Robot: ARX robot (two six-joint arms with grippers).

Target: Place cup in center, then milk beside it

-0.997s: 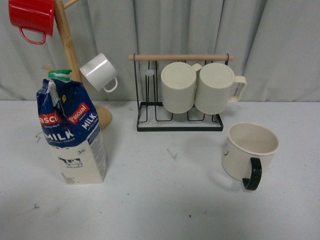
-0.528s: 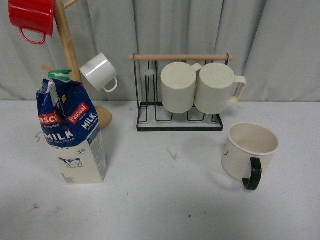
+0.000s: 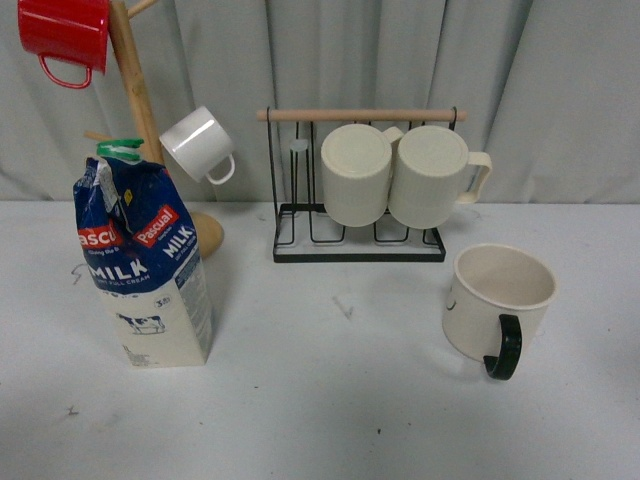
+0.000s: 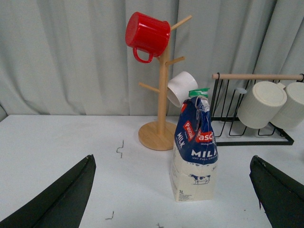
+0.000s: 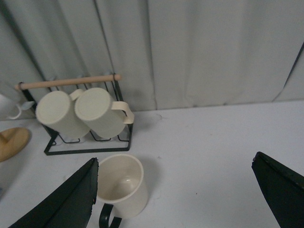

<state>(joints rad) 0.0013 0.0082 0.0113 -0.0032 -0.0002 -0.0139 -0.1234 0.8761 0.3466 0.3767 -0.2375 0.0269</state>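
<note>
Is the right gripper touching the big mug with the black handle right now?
Apart. In the front view the cup stands alone on the table with no gripper near it; the right wrist view shows the right gripper with jaws open.

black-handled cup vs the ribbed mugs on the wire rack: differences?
The cup stands upright, mouth up; the ribbed mugs hang tipped sideways on the rack. The cup's handle is black; the ribbed mugs' is cream. The cup's wall is smooth; the ribbed mugs' is ribbed. Both are cream-bodied.
</note>
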